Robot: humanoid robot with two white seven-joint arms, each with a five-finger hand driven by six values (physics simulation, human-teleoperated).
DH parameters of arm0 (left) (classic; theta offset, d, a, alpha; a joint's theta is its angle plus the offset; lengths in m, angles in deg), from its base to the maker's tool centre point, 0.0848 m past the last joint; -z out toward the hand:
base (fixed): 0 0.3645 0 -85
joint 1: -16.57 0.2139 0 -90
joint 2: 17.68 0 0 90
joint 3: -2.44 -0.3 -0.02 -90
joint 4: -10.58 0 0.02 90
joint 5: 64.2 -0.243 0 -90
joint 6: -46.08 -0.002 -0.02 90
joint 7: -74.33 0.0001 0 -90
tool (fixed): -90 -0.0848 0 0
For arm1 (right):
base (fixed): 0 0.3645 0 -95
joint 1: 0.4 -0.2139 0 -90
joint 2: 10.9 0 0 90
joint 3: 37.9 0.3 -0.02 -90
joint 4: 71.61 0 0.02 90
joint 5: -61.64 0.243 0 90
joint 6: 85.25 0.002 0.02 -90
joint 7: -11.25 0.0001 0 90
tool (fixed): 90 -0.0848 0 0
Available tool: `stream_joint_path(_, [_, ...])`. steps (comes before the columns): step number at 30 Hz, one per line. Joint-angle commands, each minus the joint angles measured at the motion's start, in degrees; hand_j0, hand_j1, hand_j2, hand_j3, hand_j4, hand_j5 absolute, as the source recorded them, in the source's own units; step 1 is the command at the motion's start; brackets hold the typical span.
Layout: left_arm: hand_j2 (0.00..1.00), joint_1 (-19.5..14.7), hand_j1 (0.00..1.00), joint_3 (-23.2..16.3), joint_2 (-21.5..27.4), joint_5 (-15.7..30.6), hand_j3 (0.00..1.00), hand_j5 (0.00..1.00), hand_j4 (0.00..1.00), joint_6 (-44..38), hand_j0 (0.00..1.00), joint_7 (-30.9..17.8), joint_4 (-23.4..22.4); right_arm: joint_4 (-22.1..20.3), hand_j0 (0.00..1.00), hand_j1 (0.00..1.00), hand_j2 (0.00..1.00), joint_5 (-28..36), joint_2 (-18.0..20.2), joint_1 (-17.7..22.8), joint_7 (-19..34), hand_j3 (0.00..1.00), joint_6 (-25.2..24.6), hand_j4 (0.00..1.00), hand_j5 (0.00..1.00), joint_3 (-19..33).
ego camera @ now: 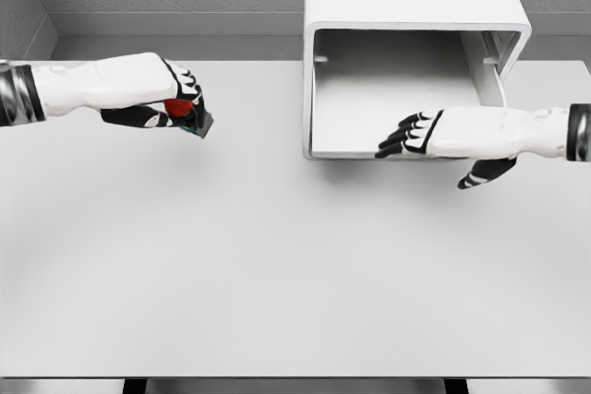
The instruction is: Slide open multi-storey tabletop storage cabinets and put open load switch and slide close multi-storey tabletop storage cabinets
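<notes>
A white storage cabinet (416,6) stands at the back of the table, right of the middle. Its drawer (406,89) is slid out toward me and shows a bare grey floor. My left hand (189,108) hovers over the table's left side, shut on a small load switch (185,113) with a red knob and a dark body. My right hand (406,136) reaches in from the right, its fingers (397,140) resting over the drawer's front rim, thumb (485,173) hanging below. It holds nothing.
The grey table (277,265) spreads wide in front of the cabinet. Its front edge runs along the bottom of the picture. A grey wall rises behind the cabinet.
</notes>
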Motion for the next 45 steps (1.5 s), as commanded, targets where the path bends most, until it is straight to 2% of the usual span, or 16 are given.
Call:
stream_joint_path(1, [0.44, -0.1, 0.44, 0.2, 1.5, 2.2, 0.44, 0.44, 0.44, -0.2, 0.44, 0.1, 4.5, -0.3, 1.0, 1.0, 1.0, 0.8, 0.4, 0.0, 0.1, 1.0, 1.8, 1.0, 1.0, -0.4])
stream_joint_path(6, [0.44, 0.0, 0.44, 0.2, 1.5, 3.3, 0.44, 0.44, 0.44, -0.2, 0.44, 0.1, 8.2, -0.3, 1.0, 1.0, 1.0, 0.8, 2.4, 0.9, 0.1, 1.0, 1.8, 1.0, 1.0, -0.4])
stream_joint_path(13, [0.44, -0.6, 0.44, 0.6, 1.3, 4.9, 0.44, 0.44, 0.44, -0.2, 0.44, 0.1, 11.9, -0.9, 1.0, 1.0, 1.0, 0.8, 3.1, 1.1, 0.1, 1.0, 1.8, 1.0, 1.0, -0.4])
stream_joint_path(24, [0.44, -1.5, 0.44, 0.6, 0.0, 4.9, 0.44, 0.44, 0.44, -0.2, 0.44, 0.1, 11.8, -1.3, 1.0, 1.0, 1.0, 0.8, 4.0, 0.5, 0.1, 1.0, 1.8, 1.0, 1.0, -0.1])
stream_joint_path(27, [0.44, -1.5, 0.44, 0.6, 0.0, 4.8, 0.44, 0.44, 0.44, -0.2, 0.44, 0.1, 11.8, -1.3, 1.0, 1.0, 1.0, 0.9, 5.2, 0.3, -1.7, 1.0, 1.8, 1.0, 1.0, 0.4])
stream_joint_path(30, [0.44, -1.6, 0.44, 0.6, 0.0, 4.9, 0.44, 0.44, 0.44, -0.2, 0.44, 0.1, 11.8, -1.1, 1.0, 1.0, 1.0, 5.8, 6.0, 0.4, -2.9, 1.0, 1.8, 1.0, 1.0, 1.4])
stream_joint_path(36, [0.44, -2.3, 0.44, 0.6, -1.3, 4.6, 0.44, 0.44, 0.44, -0.2, 0.44, 0.1, 11.7, -0.9, 1.0, 1.0, 1.0, 6.6, 5.0, 1.3, 0.1, 1.0, 1.8, 1.0, 1.0, 1.0])
stream_joint_path(45, [0.44, -3.5, 0.44, 0.5, -4.1, 4.1, 0.44, 0.44, 0.44, -0.2, 0.44, 0.1, 11.2, -1.0, 1.0, 1.0, 1.0, 6.4, 4.9, 1.4, 0.1, 1.0, 1.8, 1.0, 1.0, -0.2])
